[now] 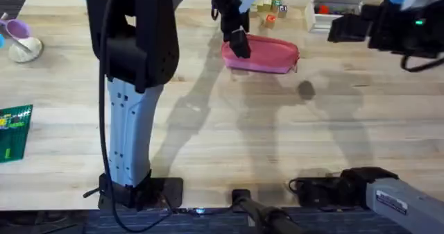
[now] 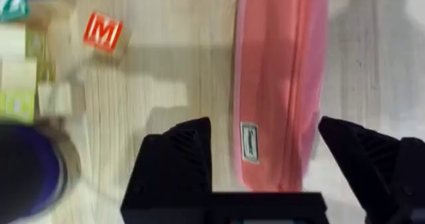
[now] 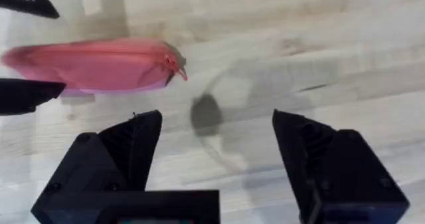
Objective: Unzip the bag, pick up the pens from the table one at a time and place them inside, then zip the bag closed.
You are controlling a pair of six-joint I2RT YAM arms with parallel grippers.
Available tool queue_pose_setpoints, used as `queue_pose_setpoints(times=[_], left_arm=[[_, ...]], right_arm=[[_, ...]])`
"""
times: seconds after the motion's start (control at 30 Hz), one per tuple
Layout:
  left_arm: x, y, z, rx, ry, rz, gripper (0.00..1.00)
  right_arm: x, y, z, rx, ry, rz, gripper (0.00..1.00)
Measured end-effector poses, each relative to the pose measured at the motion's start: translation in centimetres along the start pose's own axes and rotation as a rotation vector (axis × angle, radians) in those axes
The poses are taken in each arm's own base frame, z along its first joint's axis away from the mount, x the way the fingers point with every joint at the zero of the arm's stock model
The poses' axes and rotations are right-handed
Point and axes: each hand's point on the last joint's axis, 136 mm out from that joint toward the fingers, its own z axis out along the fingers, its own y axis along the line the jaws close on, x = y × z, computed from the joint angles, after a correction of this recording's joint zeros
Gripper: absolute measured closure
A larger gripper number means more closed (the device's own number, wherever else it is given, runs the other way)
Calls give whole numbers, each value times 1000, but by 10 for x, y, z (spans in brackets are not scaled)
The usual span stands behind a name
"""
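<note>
The bag (image 1: 262, 55) is showing pink, with a small white label (image 2: 250, 142); the table (image 1: 229, 130) pale wood-grained; the block (image 2: 102, 31) red with a white M.

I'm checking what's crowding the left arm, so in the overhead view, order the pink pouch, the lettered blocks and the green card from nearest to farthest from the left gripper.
1. The pink soft fabric pouch: directly under the left gripper, at its left end.
2. The small lettered wooden blocks: just beyond, at the far edge.
3. The flat green printed card: far off at the table's left edge.

Light wood tabletop (image 1: 229, 130), visible grain, soft shadows across it; dark floor strip (image 1: 41, 221) along near edge.
</note>
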Motion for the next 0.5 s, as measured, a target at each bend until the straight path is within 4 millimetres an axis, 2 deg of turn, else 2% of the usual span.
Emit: queue_pose_setpoints(times=[0.1,0.13,0.33,0.5], left_arm=[[1,-6,-20,-23,54,-78,6],[-11,-14,-66,-100,91,-153,6],[-32,-33,-142,-259,96,-243,6],[-42,-55,-183,-330,73,-268,5]], right_arm=[[-4,-2,-20,-11,-66,-30,6],[-7,-5,-42,-18,-142,-68,6],[-8,-8,-61,-21,-207,-91,6],[-8,-9,-67,-16,-224,-153,6]])
